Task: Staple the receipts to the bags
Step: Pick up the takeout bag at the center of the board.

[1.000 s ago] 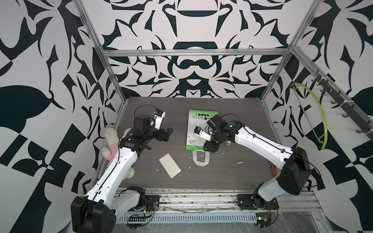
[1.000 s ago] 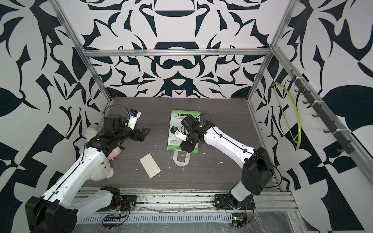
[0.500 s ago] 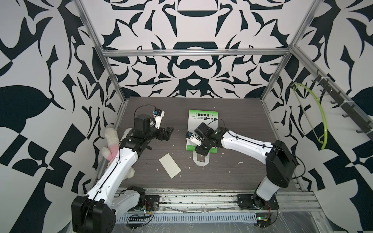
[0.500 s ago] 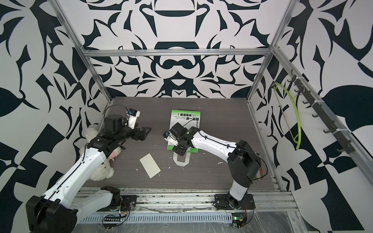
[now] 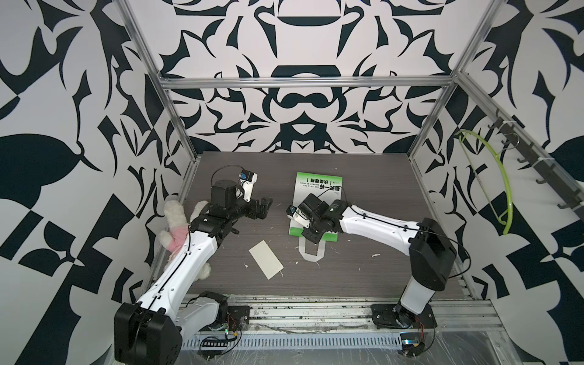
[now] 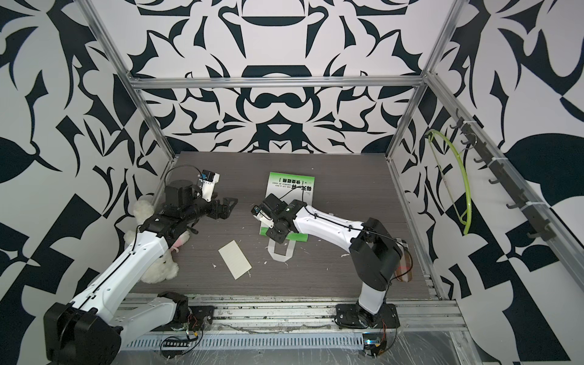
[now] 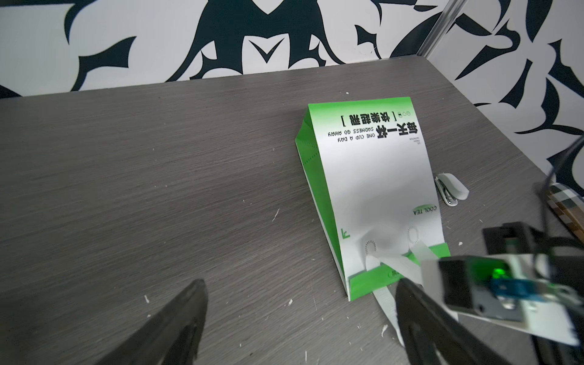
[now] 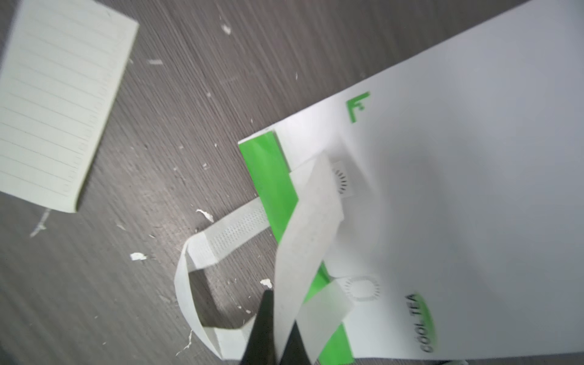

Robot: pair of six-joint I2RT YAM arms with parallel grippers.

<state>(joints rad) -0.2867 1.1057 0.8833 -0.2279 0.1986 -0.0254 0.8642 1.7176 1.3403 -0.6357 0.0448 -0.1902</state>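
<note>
White bag handle (image 8: 308, 240) apparently pinched in right tool (image 8: 278, 319), receipt (image 8: 60, 101) nearby

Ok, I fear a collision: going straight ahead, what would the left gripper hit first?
Likely the green side of the bag, across bare table; the left gripper is open, depth is unclear.

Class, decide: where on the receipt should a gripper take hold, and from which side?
The receipt lies flat and thin, so pinch an edge from above; the long edge facing the bag casts a shadow, so it is perhaps slightly lifted.
</note>
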